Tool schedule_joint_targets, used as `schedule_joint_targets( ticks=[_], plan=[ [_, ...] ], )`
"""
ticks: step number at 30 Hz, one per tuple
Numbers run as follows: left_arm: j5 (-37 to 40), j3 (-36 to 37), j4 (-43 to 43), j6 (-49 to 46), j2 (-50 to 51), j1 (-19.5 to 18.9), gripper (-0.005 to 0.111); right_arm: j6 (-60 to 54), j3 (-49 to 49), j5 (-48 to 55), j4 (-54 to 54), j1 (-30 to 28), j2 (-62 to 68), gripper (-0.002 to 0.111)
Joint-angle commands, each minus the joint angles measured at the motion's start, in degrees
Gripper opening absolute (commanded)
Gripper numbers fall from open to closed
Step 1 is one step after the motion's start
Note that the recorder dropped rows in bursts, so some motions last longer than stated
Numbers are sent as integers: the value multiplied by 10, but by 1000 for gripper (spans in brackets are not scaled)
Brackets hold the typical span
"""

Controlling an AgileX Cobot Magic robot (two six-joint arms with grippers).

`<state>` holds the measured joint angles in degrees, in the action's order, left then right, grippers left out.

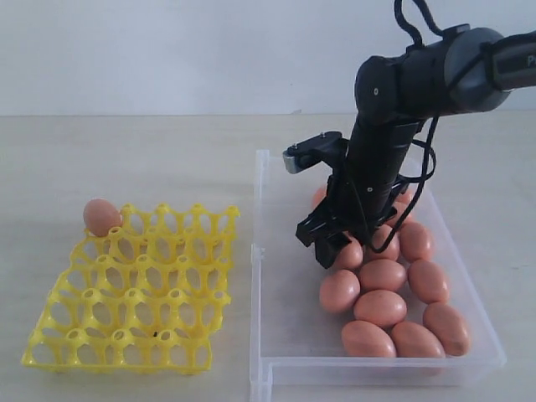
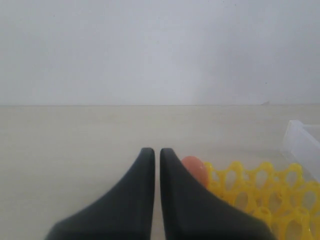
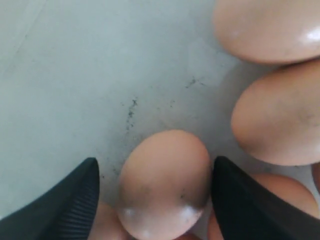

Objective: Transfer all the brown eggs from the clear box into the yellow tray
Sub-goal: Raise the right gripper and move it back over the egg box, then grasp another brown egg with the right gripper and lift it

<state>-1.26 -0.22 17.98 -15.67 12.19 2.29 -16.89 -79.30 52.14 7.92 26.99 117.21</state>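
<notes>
**Operator:** Where are the eggs?
**Spotter:** Nearest you, smooth, matte orange-brown ovals crowd the right side of the box, touching one another. Some carry faint dark specks.
**Operator:** And the right gripper?
**Spotter:** Just behind those, low in the box, with its jaws spread wide on either side of one egg, not clamping it.
**Operator:** The tray?
**Spotter:** Left of the box. You have one egg in its far-left corner cell.
**Operator:** Left gripper?
**Spotter:** Fingers nearly together, holding nothing.
</notes>
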Motion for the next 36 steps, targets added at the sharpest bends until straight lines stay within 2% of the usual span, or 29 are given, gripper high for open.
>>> schedule_joint_targets(
  ticks=[1, 4, 6, 9, 11, 15, 21, 28, 34, 36],
  plan=[
    [-6, 2, 3, -3, 2, 3, 4, 16, -3, -10, -9, 0, 11, 59],
    [-6, 2, 3, -3, 2, 3, 4, 29, -3, -8, -9, 0, 12, 58],
    [-6, 2, 3, -3, 2, 3, 4, 33, -3, -2, -9, 0, 12, 50],
    [-6, 2, 3, -3, 2, 3, 4, 41, -3, 0, -9, 0, 12, 27],
    [-6, 2, 3, -3, 2, 3, 4, 19, -3, -5, -9, 0, 12, 3],
    [-6, 2, 3, -3, 2, 3, 4, 24, 0, -77, -9, 0, 12, 0],
    [-6, 2, 3, -3, 2, 3, 4, 113, 82, -356, -5, 0, -7, 0],
    [-6, 2, 3, -3, 2, 3, 4, 209, 284, -767, -1, 0, -42, 0],
    [-5, 2, 3, -3, 2, 3, 4, 322, 432, -1182, -79, 0, -46, 0],
    [-5, 2, 3, -3, 2, 3, 4, 333, 453, -1221, -121, 0, -46, 0]
  ],
)
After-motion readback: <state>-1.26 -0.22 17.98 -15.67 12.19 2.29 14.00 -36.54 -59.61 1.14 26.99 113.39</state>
